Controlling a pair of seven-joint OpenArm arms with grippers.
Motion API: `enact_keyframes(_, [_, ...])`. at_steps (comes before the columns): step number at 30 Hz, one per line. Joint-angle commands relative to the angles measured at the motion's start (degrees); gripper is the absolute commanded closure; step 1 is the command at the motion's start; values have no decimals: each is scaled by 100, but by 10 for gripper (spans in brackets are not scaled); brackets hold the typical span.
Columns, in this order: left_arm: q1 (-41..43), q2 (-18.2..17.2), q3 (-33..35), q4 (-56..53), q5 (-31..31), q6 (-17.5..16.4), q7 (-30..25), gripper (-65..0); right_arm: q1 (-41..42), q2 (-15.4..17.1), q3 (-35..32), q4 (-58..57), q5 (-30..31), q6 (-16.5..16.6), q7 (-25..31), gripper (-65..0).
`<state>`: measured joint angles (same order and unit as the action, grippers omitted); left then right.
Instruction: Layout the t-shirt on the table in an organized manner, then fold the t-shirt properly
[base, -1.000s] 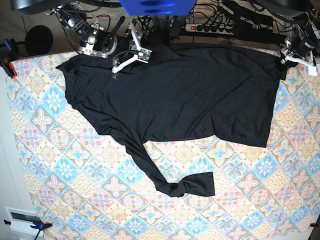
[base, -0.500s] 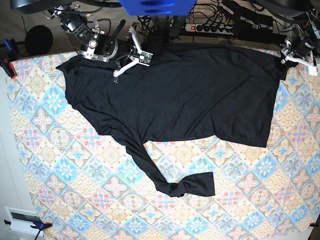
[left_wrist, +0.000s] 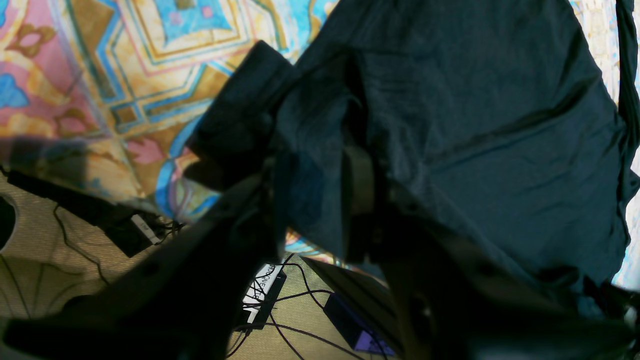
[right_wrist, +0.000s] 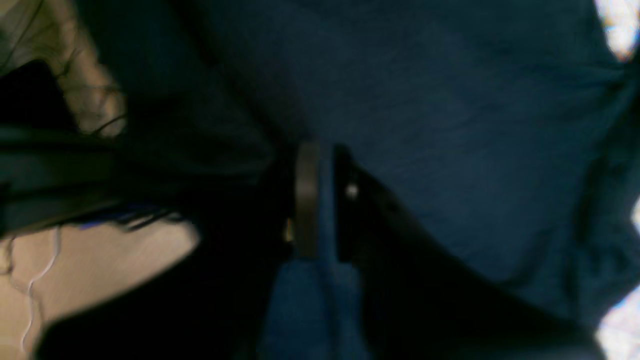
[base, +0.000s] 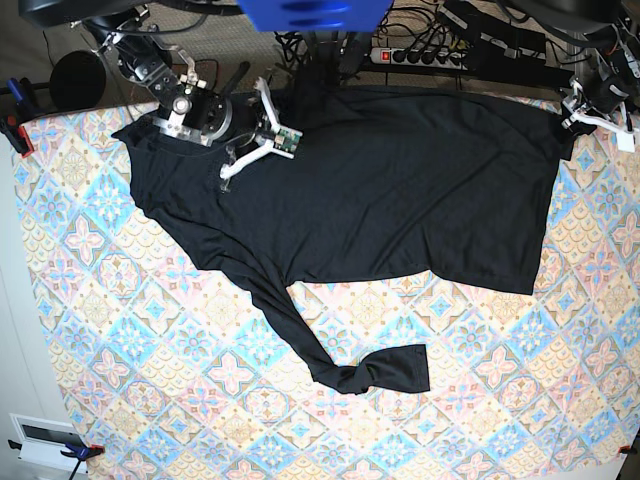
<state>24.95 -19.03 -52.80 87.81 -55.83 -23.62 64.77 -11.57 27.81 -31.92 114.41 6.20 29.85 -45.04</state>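
The black t-shirt (base: 400, 190) lies spread over the far half of the tile-patterned table (base: 150, 330), with one twisted sleeve (base: 370, 372) trailing toward the front. My right gripper (base: 232, 165) hovers over the shirt's far left part. In the right wrist view the right gripper (right_wrist: 325, 200) has its jaws nearly together, with a strip of the t-shirt (right_wrist: 450, 100) between them. My left gripper (base: 575, 118) sits at the shirt's far right corner. Up close, the left gripper (left_wrist: 312, 200) is partly open at a fold of the t-shirt (left_wrist: 475, 125) over the table (left_wrist: 125, 75) edge.
Behind the table's far edge run a power strip (base: 420, 55) and tangled cables. A black round object (base: 78, 80) sits at the far left. Clamps (base: 15, 130) grip the left edge. A white box (base: 45, 440) lies at the front left corner.
My right gripper has moved forward and left over the shirt's far left part. The left arm and the sleeve have not moved.
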Motion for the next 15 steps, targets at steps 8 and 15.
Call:
enact_keyframes(8, [6, -106, -44, 76, -100, -25, -64, -172, -544, 45, 41, 141, 53, -9, 112, -365])
enact_keyframes(15, [6, -106, -44, 76, -100, -25, -64, -172, -570, 45, 32, 141, 53, 0, 112, -387])
